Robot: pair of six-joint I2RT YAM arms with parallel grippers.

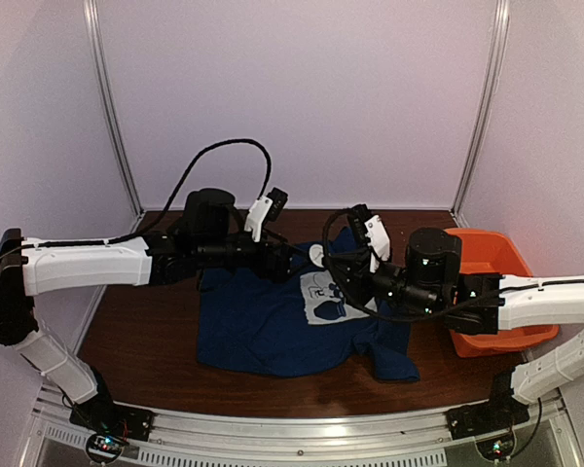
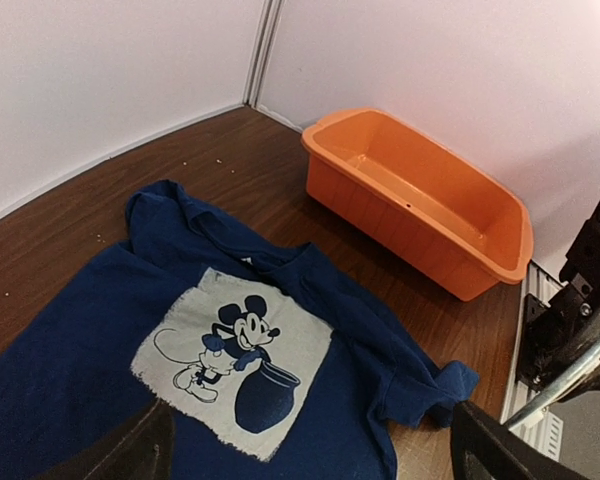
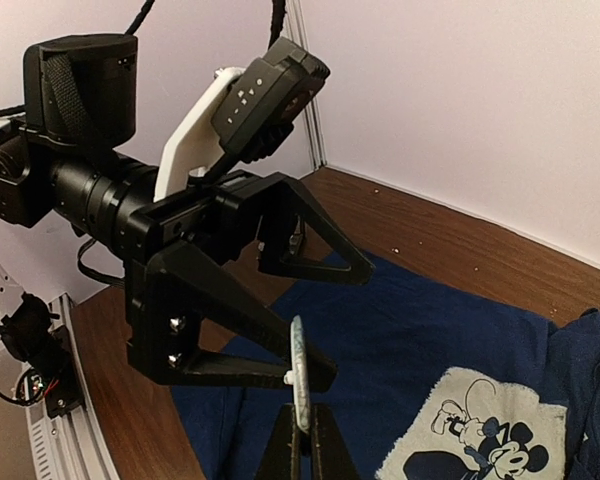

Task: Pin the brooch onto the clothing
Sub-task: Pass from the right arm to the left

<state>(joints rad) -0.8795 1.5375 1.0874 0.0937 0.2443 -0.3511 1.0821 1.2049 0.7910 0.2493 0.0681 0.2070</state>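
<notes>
Probably light, stiff and slippery, the brooch (image 3: 298,380) is pinched edge-on by its rim in the right gripper (image 3: 302,432) over the limp clothing (image 3: 430,340) in the middle of the table (image 1: 136,341), its back apparently facing the left gripper (image 3: 350,325), jaws wide.

Left gripper (image 3: 345,325) close ahead of right gripper (image 3: 300,435) (brooch (image 3: 298,370) between), orange tub (image 1: 496,255) blocking right, open table (image 1: 146,331) left

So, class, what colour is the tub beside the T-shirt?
The tub is plain orange, clearest in the left wrist view.

no lettering is readable anywhere, not even on the t-shirt (image 2: 70,380).
</notes>
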